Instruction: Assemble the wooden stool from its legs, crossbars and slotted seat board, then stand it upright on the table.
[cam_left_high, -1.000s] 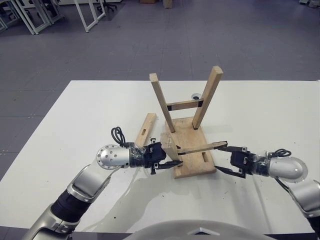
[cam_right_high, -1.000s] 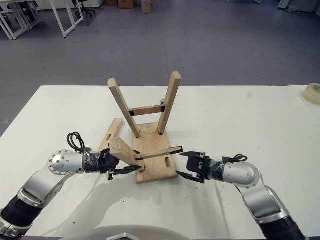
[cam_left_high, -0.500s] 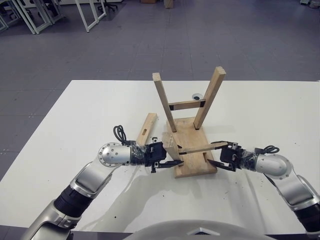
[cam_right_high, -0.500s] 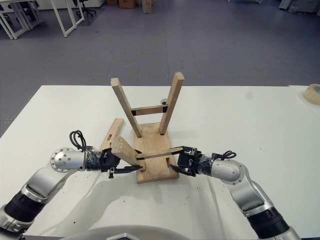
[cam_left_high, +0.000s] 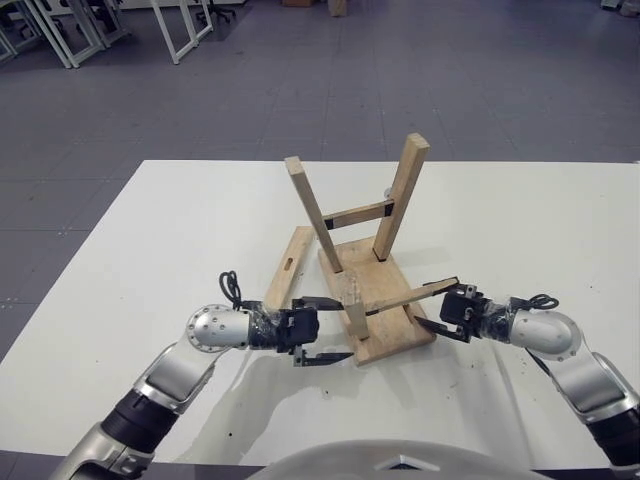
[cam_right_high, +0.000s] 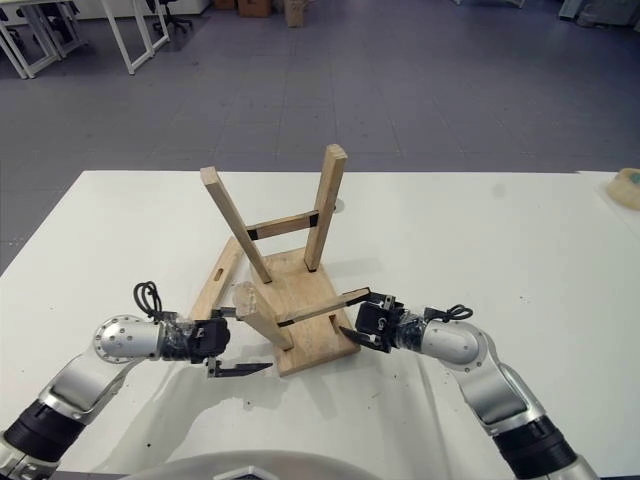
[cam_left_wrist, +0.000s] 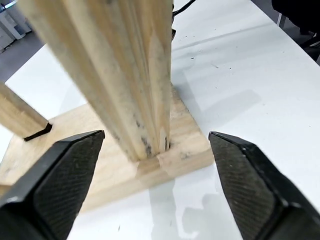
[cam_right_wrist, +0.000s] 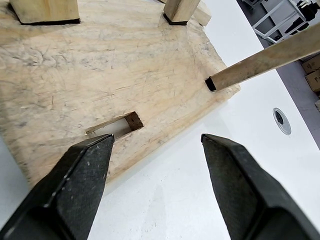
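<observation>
The slotted seat board (cam_left_high: 378, 278) lies flat on the white table with two legs (cam_left_high: 400, 196) standing in its far slots, joined by a crossbar (cam_left_high: 355, 212). A third leg (cam_left_high: 352, 314) stands at the board's near left corner, and a second crossbar (cam_left_high: 408, 295) runs from it to the right. My left gripper (cam_left_high: 335, 327) is open, its fingers (cam_left_wrist: 65, 165) either side of this leg without touching. My right gripper (cam_left_high: 435, 307) is open at the crossbar's free end, above an empty slot (cam_right_wrist: 116, 124). A fourth leg (cam_left_high: 284, 272) lies loose left of the board.
A round grommet (cam_right_wrist: 281, 120) sits in the table (cam_left_high: 180, 230) behind the stool. A pale object (cam_right_high: 629, 186) rests at the far right table edge. Bare tabletop lies left and right of the board.
My left gripper has let go of the third leg and drawn back a little. The board with its legs has turned and shifted left. The right gripper moved in a little at the crossbar's end.
</observation>
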